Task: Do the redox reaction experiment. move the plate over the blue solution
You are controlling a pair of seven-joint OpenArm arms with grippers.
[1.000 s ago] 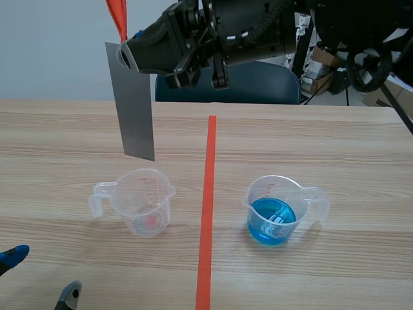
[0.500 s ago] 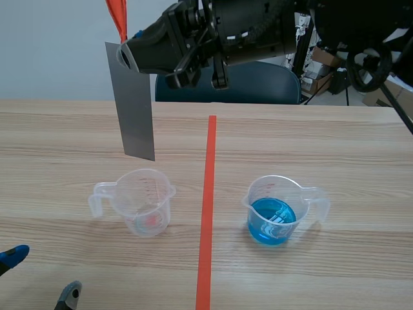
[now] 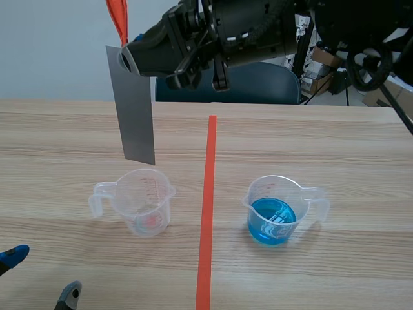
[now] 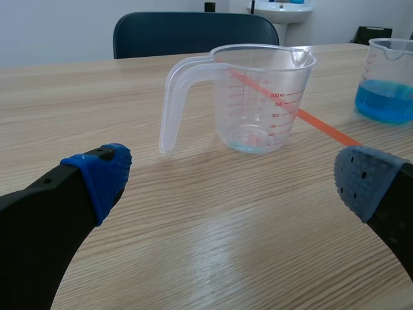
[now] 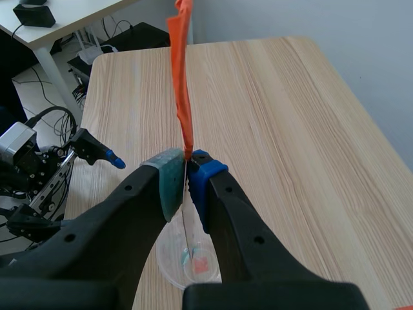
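1. Far left, low down: the left gripper [image 3: 39, 278] sits near the table [image 3: 361, 148] with its jaws spread wide and nothing between them. A clear jug stands just ahead of it.
2. That empty jug [image 3: 143, 201] is left of the orange line [image 3: 208, 194], handle pointing away from it, with a faint reddish trace at the bottom.
3. Above it hangs the grey plate [image 3: 134, 110], upright and clear of the rim. The right gripper [image 3: 129, 57] has reached in from the right, and its jaws are pressed onto the plate's top edge, where an orange strip [image 3: 117, 16] sticks up. From the wrist, the plate is edge-on, directly over the empty jug.
4. Right of the line sits the blue jug [image 3: 274, 210], handle outward and partly filled. The plate is well apart from it, so the whole crossing is to come.
5. Risks, as I judge them:
   - It's a thin pinch on a long, dangling sheet, so a quick sideways sweep could set it swinging or let it slip.
   - If it's carried too low, the bottom corner could catch the blue jug's rim and tip the solution out.
   - If it stops short, the plate would come down on the rim, not in the liquid.
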